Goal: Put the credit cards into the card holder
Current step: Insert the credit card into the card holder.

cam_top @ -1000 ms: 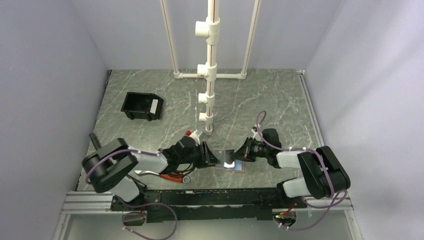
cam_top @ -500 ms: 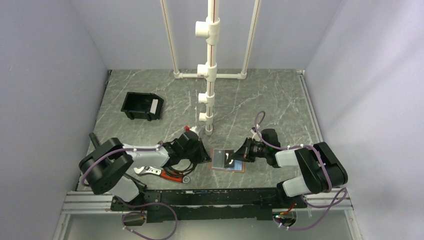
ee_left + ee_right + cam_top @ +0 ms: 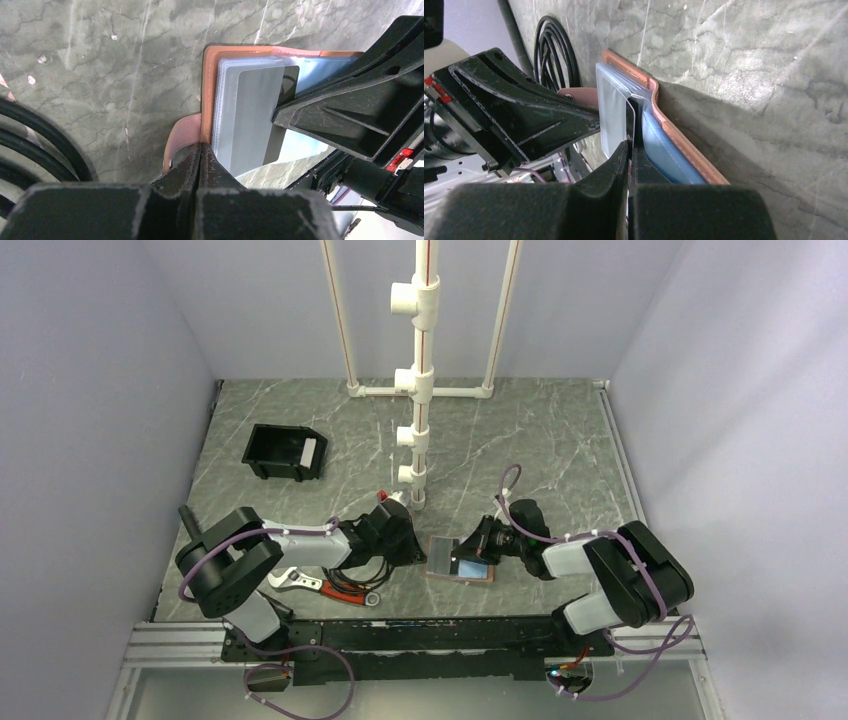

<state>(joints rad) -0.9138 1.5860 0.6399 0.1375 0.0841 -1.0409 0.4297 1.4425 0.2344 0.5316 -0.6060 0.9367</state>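
Observation:
The card holder (image 3: 461, 561), a brown-rimmed wallet, lies spread open on the table between my two grippers. In the left wrist view its brown rim (image 3: 208, 80) frames a clear sleeve with a pale grey credit card (image 3: 256, 117) lying part-way in it. My left gripper (image 3: 410, 544) is shut, and its tips (image 3: 201, 149) touch the wallet's left rim beside the brown strap (image 3: 179, 140). My right gripper (image 3: 476, 549) is shut on the card's right edge (image 3: 631, 116), over the light blue half (image 3: 661, 147). No other cards show.
A black open-topped bin (image 3: 285, 452) stands at the back left. A white pipe stand (image 3: 421, 390) rises just behind the wallet. A red-handled wrench (image 3: 340, 590) and black cable loops (image 3: 555, 50) lie under the left arm, near the front rail.
The left gripper came down a little and shut at the wallet's left edge. The right gripper moved slightly left and away from the bases with the card. The raised wallet half now lies flatter.

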